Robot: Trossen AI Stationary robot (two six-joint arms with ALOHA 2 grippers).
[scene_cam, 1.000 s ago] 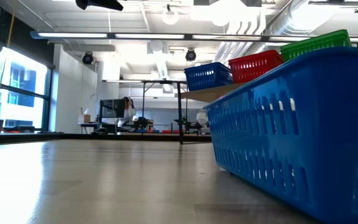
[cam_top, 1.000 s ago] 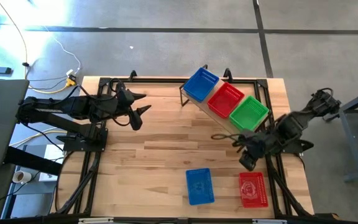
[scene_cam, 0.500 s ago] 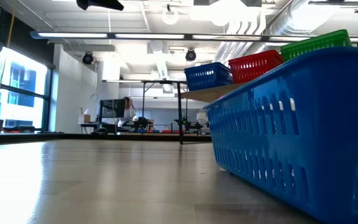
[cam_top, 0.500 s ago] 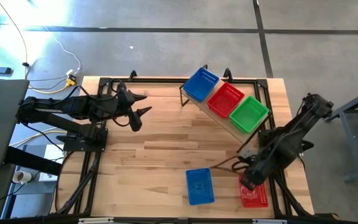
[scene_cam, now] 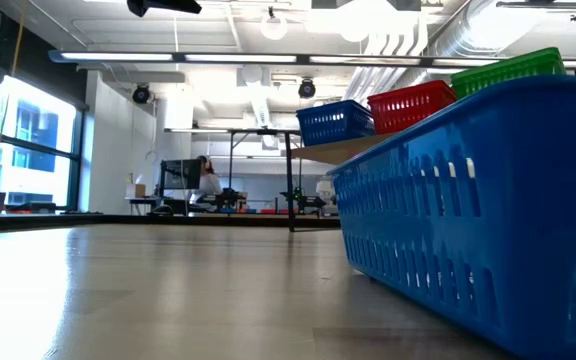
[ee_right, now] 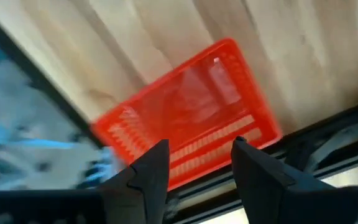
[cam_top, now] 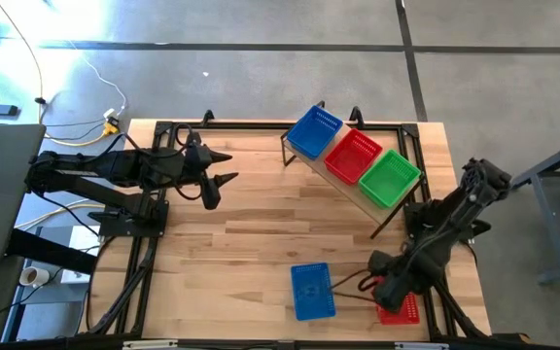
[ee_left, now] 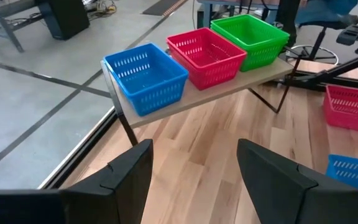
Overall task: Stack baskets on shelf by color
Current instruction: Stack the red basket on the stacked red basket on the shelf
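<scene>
On the shelf (cam_top: 336,181), a light plank on a black frame at the table's far right, stand a blue basket (cam_top: 314,131), a red basket (cam_top: 353,156) and a green basket (cam_top: 390,177) side by side. A second blue basket (cam_top: 312,290) and a second red basket (ee_right: 191,124) rest on their bottoms on the table near its front edge. My right gripper (ee_right: 197,165) hangs open just above the loose red basket (cam_top: 403,309), pointing down, touching nothing. At the far left, my left gripper (ee_left: 194,180) stays open in the air, facing the shelf.
The black frame rails (cam_top: 261,124) run along the table's far and side edges. The loose blue basket (scene_cam: 468,220) fills the right of the low view. Bare wood (cam_top: 251,224) lies between the two arms.
My right gripper has swung from beside the shelf's near end toward the table's near edge and sunk, tipping to point down, and now hangs over the loose red basket. The baskets have stayed where they were.
</scene>
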